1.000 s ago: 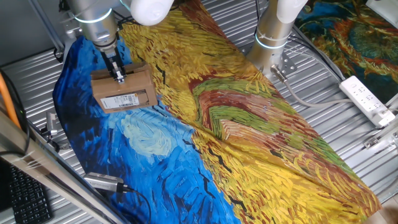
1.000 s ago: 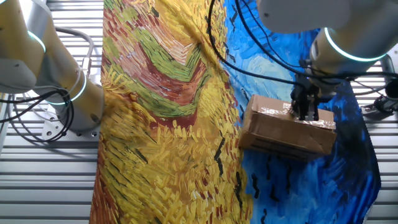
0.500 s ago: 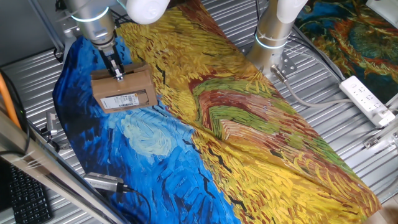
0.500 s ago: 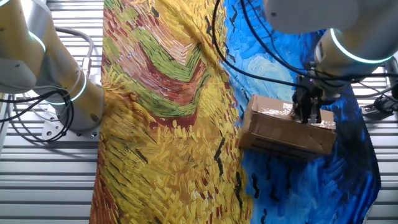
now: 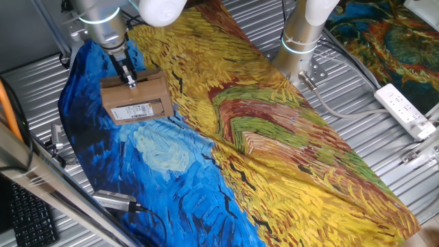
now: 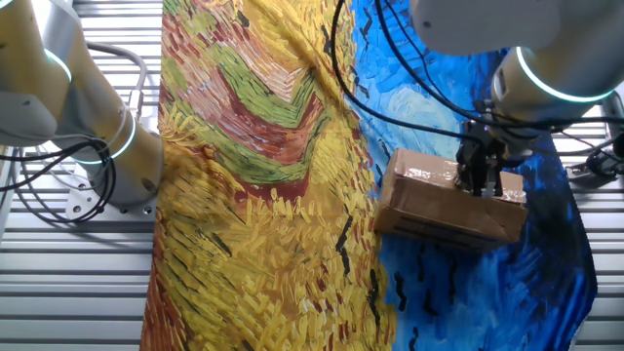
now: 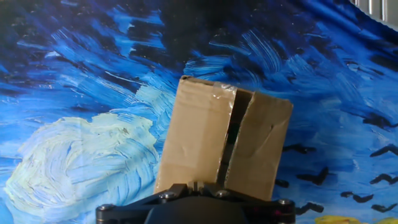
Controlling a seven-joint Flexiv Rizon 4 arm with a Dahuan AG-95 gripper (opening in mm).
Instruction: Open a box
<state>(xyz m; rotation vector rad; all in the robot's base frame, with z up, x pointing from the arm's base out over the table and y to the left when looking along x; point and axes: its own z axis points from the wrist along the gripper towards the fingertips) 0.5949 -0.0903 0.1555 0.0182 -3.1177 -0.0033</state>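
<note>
The small brown cardboard box point(image 5: 137, 98) lies on the blue part of the painted cloth, its white barcode label point(image 5: 140, 110) facing one fixed view. It also shows in the other fixed view point(image 6: 444, 200) and in the hand view point(image 7: 217, 137). Its two top flaps are parted by a narrow dark gap point(image 7: 229, 138) along the seam. My gripper point(image 5: 130, 84) points down onto the box top, with the fingers pressed together and the tips at the near end of the seam point(image 7: 200, 184). It also shows in the other fixed view point(image 6: 481, 185). Nothing shows between the fingers.
A second robot arm base point(image 5: 296, 41) stands at the far side of the cloth point(image 5: 288, 158). A white power strip point(image 5: 406, 110) lies on the metal table at the right. Cables point(image 6: 409, 88) hang over the cloth near the box. A keyboard point(image 5: 27, 219) is at the lower left.
Almost nothing: the gripper stays on the box top with only a very slight shift. The box has not moved.
</note>
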